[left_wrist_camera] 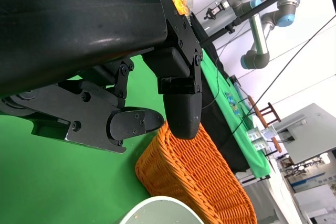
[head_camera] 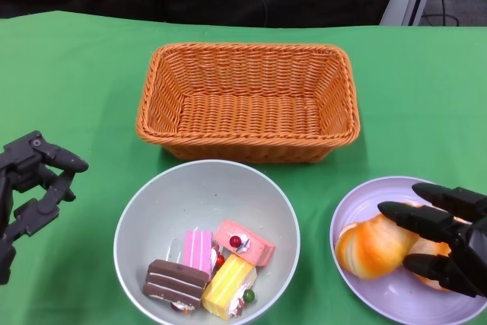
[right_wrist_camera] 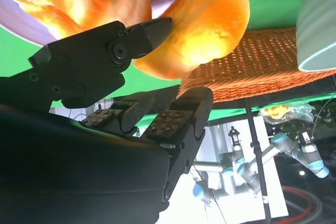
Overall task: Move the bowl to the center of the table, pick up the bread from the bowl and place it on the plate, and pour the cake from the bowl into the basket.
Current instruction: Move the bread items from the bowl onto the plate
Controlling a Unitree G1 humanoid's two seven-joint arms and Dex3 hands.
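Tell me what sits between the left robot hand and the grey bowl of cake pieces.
Nothing: the head view shows only bare green tablecloth between the left robot hand and the grey bowl.

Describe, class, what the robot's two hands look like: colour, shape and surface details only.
Both the left hand and the right hand are matte black, built of blocky, angular linked segments with rounded tips. Round pivot pins and small screw heads show on the segments, and each hand grows from a smooth black shell.

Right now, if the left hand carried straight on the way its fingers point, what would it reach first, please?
Probably the wicker basket: in the wrist view the left hand has its fingers aimed at the basket's near corner, with the bowl just beside that line. Depth is unclear.
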